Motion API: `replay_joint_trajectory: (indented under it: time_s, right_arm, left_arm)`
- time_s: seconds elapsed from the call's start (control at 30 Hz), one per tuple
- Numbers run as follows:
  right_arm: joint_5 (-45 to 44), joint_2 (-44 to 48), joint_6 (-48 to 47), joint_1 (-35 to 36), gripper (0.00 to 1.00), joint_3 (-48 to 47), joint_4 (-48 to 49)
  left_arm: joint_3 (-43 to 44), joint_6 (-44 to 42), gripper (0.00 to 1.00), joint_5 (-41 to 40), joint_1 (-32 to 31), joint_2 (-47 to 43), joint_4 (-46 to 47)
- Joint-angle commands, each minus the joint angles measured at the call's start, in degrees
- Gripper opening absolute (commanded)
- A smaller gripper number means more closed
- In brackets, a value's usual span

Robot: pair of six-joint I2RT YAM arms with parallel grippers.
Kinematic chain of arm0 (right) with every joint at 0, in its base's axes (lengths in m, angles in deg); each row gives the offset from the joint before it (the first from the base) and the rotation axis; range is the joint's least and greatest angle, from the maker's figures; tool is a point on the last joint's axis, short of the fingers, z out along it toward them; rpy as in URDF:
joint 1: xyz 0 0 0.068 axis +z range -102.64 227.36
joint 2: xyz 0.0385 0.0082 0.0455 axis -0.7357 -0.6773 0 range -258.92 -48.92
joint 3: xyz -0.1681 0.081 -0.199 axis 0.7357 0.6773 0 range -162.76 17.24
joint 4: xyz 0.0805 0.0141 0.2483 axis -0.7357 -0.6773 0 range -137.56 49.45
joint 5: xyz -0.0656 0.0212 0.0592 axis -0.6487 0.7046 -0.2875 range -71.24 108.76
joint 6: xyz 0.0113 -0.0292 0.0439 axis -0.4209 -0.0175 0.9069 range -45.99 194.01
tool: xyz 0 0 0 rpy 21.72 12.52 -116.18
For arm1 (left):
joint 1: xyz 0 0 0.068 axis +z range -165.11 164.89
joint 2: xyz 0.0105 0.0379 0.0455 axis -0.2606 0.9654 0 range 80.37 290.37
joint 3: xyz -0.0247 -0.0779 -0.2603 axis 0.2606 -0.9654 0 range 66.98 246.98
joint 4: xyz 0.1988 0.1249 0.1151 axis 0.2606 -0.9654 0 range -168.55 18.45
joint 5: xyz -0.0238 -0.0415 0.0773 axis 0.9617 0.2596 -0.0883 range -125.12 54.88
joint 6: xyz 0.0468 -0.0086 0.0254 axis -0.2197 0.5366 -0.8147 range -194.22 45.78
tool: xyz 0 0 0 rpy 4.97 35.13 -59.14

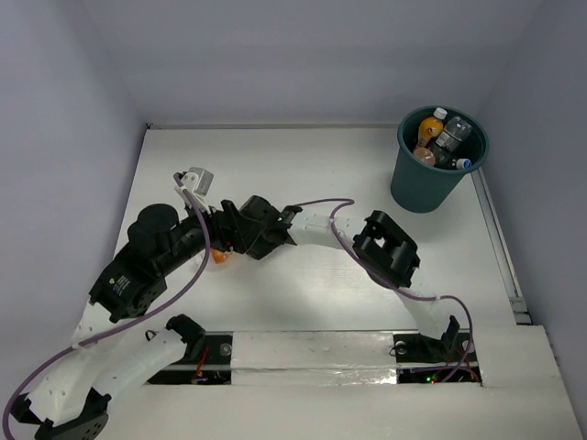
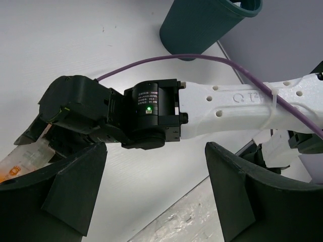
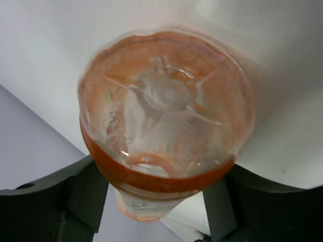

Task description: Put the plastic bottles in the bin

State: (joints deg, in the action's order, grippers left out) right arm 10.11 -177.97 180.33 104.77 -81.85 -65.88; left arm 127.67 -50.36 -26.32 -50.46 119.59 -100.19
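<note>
Surface (image 1: 321, 298): carries bin (image 1: 422, 188) at far right, with bottles (image 1: 449, 137) inside. Left tool (image 2: 155, 151): wide open, empty. Right tool (image 3: 161, 174): closed against both sides of orange bottle (image 3: 164, 121), left of centre. Step: grasp. Next: lift, carry over bin, release.

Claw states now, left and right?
Left claw: open, empty.
Right claw: closed on the orange bottle.
</note>
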Motion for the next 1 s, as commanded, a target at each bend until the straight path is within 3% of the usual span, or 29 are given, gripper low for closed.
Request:
replay_joint_trajectory:
  time_s: [0.0,0.03,0.13,0.23,0.37,0.47,0.57,0.67,0.83,0.97]
  right_arm:
    - [-3.57,-1.29,-1.55,-0.72,0.69,-0.84,-4.65]
    - [-4.18,-1.03,-2.51,-0.72,0.55,-0.58,-5.26]
    - [-6.37,3.35,-9.28,-0.72,0.41,3.8,-2.73]
    - [-9.97,14.94,-15.52,-0.19,0.4,13.81,3.85]
    - [-21.04,31.82,-24.99,-1.06,0.39,18.32,-0.32]
    - [-30.36,40.79,-30.8,-4.05,0.39,12.62,-12.79]
    - [-38.36,48.53,-37.65,-11.77,0.39,6.2,-24.05]
    - [-41.88,54.95,-44.86,-24.07,0.36,1.72,-28.9]
    - [-48.29,55.15,-58.67,-40.58,0.36,-8.91,-37.32]
    - [-52.52,50.58,-66.75,-45.61,0.37,-15.6,-40.77]
  left_arm:
    - [3.56,-2.05,0.76,-2.11,-1.47,0.85,1.22]
    - [4.17,-2.41,0.76,-2.81,-1.47,0.94,0.96]
    - [7.07,-3.99,0.76,-6.15,-2.61,1.29,-0.27]
    - [11.37,-5.39,0.76,-10.8,-4.01,2.0,-1.5]
    - [20.68,-6.63,0.76,-13.71,-5.69,3.75,-2.21]
    - [22.54,-7.33,0.77,-13.72,-5.69,4.37,-0.9]
    - [19.05,-6.99,0.77,-11.88,-5.69,4.02,1.56]
    - [14.48,-5.58,0.77,-9.86,-5.69,2.62,2.89]
    - [9.81,-3.55,0.77,-6.34,-5.69,-0.11,4.39]
    - [7.61,-4.08,0.78,-6.07,-5.69,-0.9,3.51]
